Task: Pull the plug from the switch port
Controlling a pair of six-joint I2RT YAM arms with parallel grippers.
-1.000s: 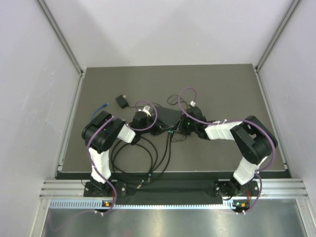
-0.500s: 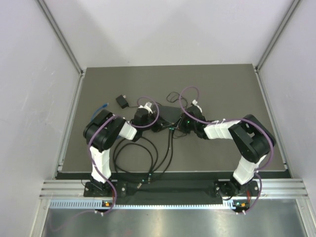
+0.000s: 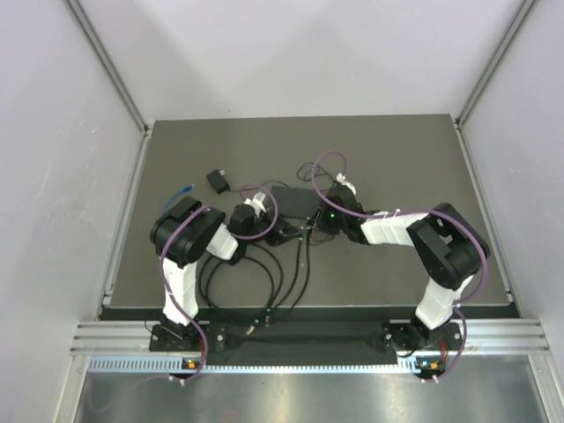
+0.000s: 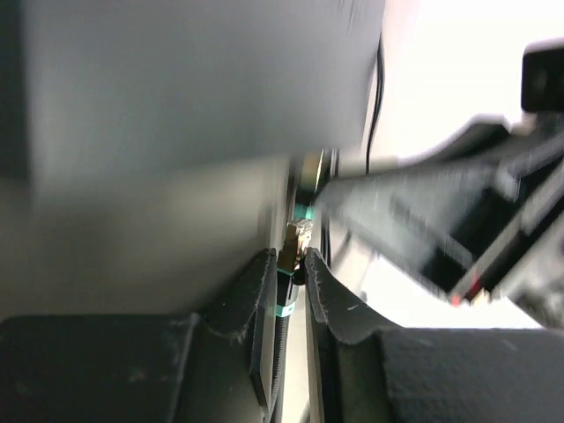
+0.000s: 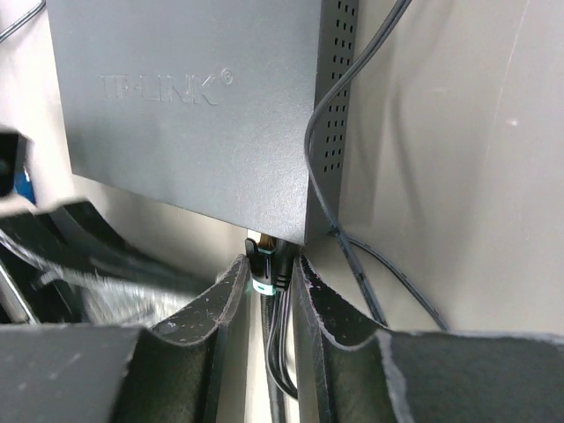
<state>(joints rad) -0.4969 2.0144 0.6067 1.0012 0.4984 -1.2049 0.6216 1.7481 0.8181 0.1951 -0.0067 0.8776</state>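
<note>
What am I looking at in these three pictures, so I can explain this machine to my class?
Two robot arms stand at the near edge of a table. The top picture looks down on both; the other two come from cameras on each wrist. On it lie a flat black network box, a small adapter and loose cables. The left end effector pinches a green-banded plug, its metal tip showing. The right end effector straddles another plug at the box's edge; whether it grips is unclear.

Lab robot cell: white panel walls (image 3: 53, 176), alu rails (image 3: 106, 63), dark table (image 3: 397, 150) (boxed in).
</note>
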